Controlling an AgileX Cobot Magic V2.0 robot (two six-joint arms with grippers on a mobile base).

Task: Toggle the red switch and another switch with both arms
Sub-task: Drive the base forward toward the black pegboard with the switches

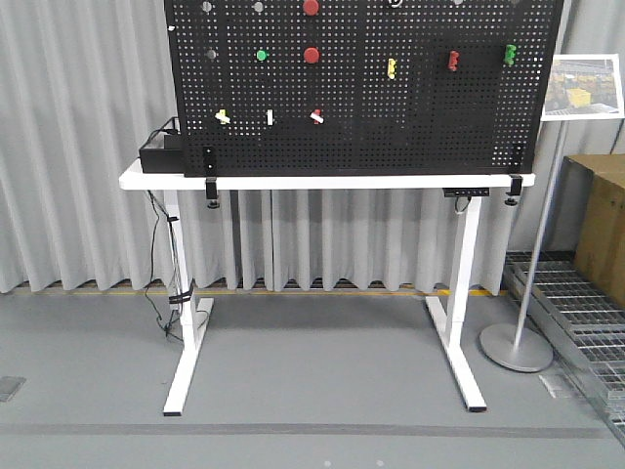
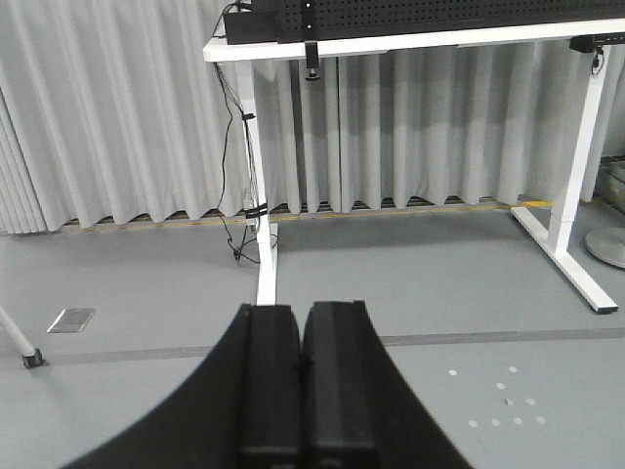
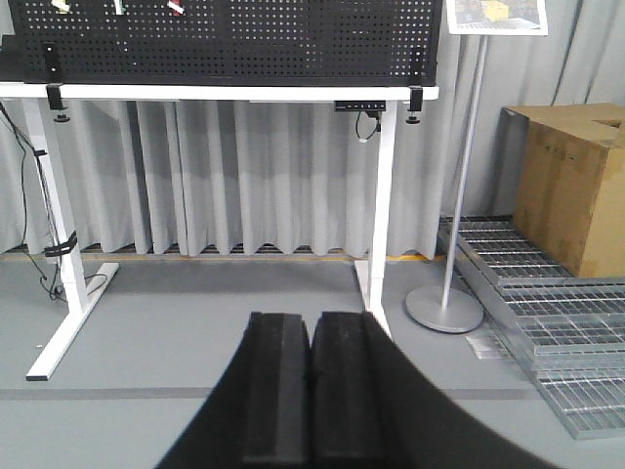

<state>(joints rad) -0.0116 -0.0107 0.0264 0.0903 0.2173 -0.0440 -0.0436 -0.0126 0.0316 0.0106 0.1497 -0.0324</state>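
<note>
The red switch (image 1: pixel 316 116), a tiny toggle with a red base and white lever, sits low on the black pegboard (image 1: pixel 410 127). It also shows at the top edge of the right wrist view as the red switch (image 3: pixel 177 7). Another switch (image 1: pixel 223 116), with a yellow base, is left of it on the same row. My left gripper (image 2: pixel 301 311) is shut and empty, low over the grey floor, far from the board. My right gripper (image 3: pixel 312 318) is likewise shut and empty. Neither arm shows in the front view.
A slim white toggle (image 1: pixel 270 117) stands between the two switches. Round red buttons (image 1: pixel 312 54) sit higher up. The board stands on a white table (image 1: pixel 293 181) with a black box (image 1: pixel 161 151) and cables. A sign stand (image 1: pixel 518 347), cardboard box (image 3: pixel 571 186) and metal grates (image 3: pixel 547 322) are to the right.
</note>
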